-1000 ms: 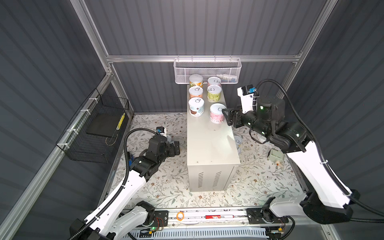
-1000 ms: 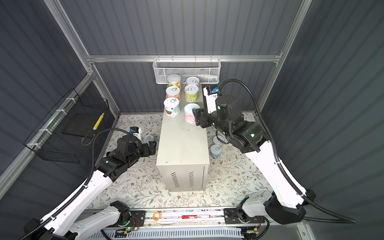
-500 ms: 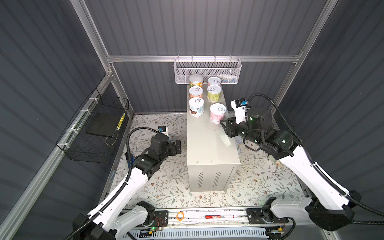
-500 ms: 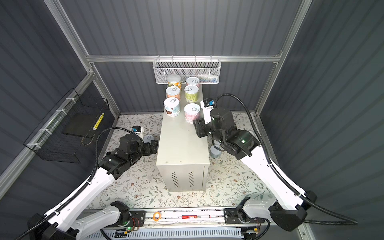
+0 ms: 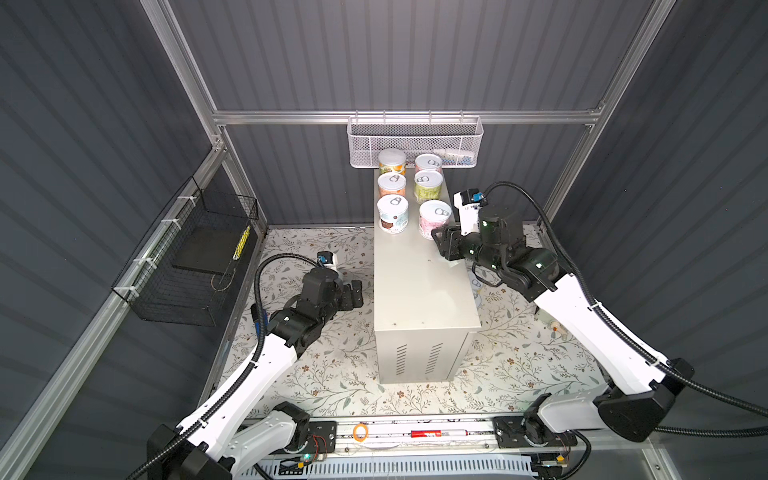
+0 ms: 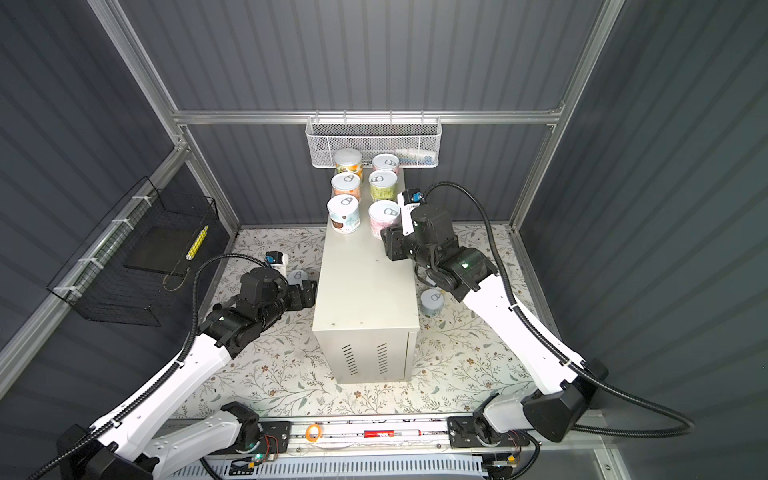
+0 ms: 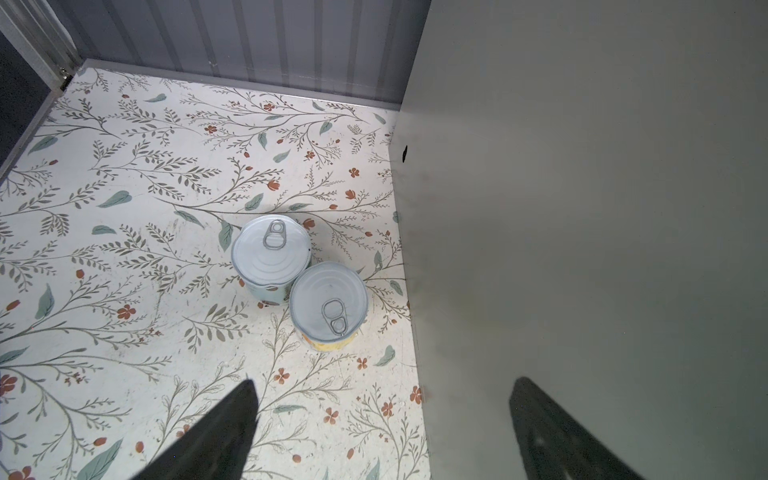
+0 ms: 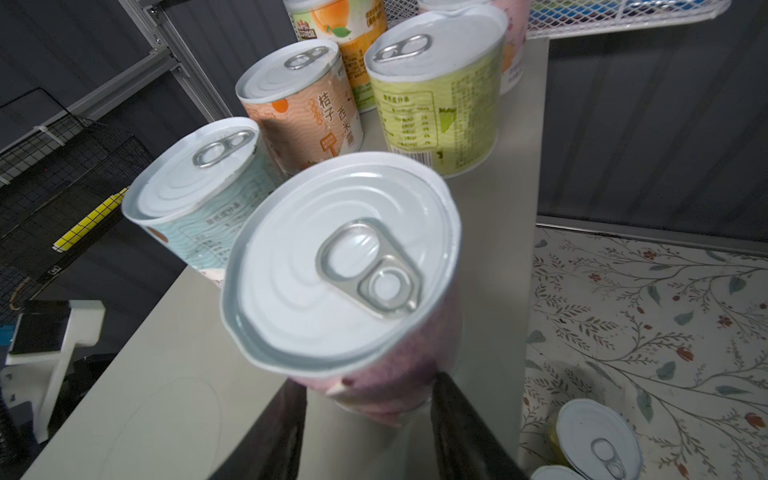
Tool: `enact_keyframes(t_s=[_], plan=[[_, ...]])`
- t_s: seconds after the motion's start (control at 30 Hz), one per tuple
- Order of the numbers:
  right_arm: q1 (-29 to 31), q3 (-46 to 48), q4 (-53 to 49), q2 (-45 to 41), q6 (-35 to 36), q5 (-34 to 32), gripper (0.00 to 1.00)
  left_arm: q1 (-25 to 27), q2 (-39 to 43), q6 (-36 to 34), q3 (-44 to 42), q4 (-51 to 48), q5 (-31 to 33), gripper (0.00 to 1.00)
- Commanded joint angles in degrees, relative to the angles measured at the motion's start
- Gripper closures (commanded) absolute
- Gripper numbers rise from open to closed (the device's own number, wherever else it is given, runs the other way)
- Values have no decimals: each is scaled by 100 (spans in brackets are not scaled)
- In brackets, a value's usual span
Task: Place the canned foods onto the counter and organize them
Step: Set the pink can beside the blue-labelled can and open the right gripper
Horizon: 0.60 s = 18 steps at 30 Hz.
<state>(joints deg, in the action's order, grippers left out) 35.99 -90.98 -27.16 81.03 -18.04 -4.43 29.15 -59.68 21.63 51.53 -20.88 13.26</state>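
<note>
The right claw is half open low on the pink can, a finger on either side of its base, probably to nudge it square with the light-blue can next to it. Behind that pair stand the orange can and the green can, then two more at the far end. The counter thus carries two neat files filled from the back (which leaves the near end bare for what remains). Down on the floral mat, the left claw hangs wide open over two touching cans just beside the counter's wall, seemingly lined up for the next pick. Two more cans wait by the opposite flank.
</note>
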Motion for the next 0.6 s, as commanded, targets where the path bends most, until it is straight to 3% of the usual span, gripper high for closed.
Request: enact_keyframes(t_s=[0.0,0.57], plan=[[-69,-290,153,195,-67,117,49,-49,-46,-97,25,40,9,4],[-311,-601,162,538,-164,173,49,-76,-246,-154,202,45,126,4]])
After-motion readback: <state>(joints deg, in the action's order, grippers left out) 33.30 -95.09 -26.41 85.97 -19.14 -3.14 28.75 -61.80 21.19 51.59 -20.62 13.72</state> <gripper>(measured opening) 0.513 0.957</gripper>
